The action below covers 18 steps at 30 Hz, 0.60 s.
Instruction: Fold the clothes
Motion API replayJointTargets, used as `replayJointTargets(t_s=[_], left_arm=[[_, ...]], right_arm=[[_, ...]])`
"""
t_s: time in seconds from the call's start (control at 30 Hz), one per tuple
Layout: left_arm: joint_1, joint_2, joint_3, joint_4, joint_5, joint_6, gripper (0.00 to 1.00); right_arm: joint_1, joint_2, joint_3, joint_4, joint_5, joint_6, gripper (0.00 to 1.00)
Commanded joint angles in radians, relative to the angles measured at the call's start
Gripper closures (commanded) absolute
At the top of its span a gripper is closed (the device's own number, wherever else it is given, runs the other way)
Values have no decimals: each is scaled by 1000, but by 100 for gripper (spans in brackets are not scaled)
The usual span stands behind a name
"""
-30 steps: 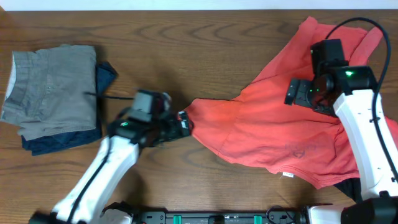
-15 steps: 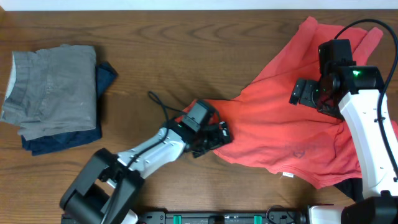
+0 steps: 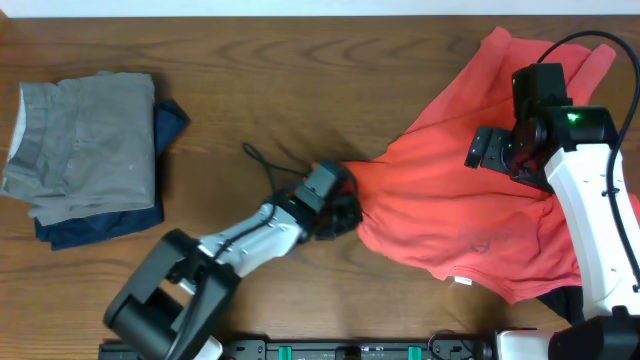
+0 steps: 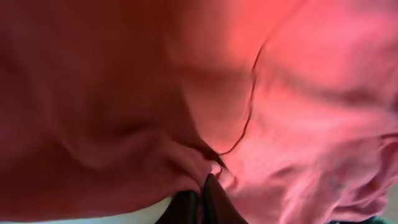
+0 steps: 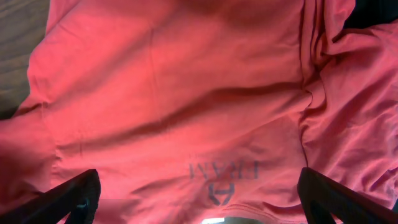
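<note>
even soft light (left wrist blurred)

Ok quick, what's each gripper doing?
Left gripper: closed on the shirt.
Right gripper: open, holding nothing.

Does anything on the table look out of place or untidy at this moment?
Yes. The T-shirt lies crumpled and askew on the right, its left corner bunched at the left gripper, and a black garment pokes out beneath its lower edge. The folded stack looks tidy.
</note>
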Motion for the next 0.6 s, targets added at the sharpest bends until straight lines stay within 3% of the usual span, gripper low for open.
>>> replayJointTargets(t_s=[0.0, 0.33, 0.37, 0.4, 0.43, 0.47, 0.5, 0.57], left_arm=[[143, -132, 51, 5, 8, 133, 94], [700, -378, 244, 3, 19, 174, 94], [729, -378, 244, -13, 20, 174, 87], [753, -373, 243, -52, 19, 174, 68], [768, -366, 243, -111, 19, 175, 31], [771, -357, 243, -168, 19, 180, 7], [771, -347, 243, -216, 19, 193, 2], [755, -318, 243, -320, 19, 214, 2]], right_arm=[[-31, -16, -1, -1, 8, 14, 1], [-108, -15, -2, -6, 6, -30, 1], [-108, -15, -2, -9, 6, -42, 1], [-108, -15, -2, -11, 6, -58, 1], [-108, -15, -2, -13, 6, -65, 1], [-108, -15, -2, -16, 8, -68, 1], [-108, -14, -2, -19, 7, -72, 1], [-108, -14, -3, -19, 8, -75, 1]])
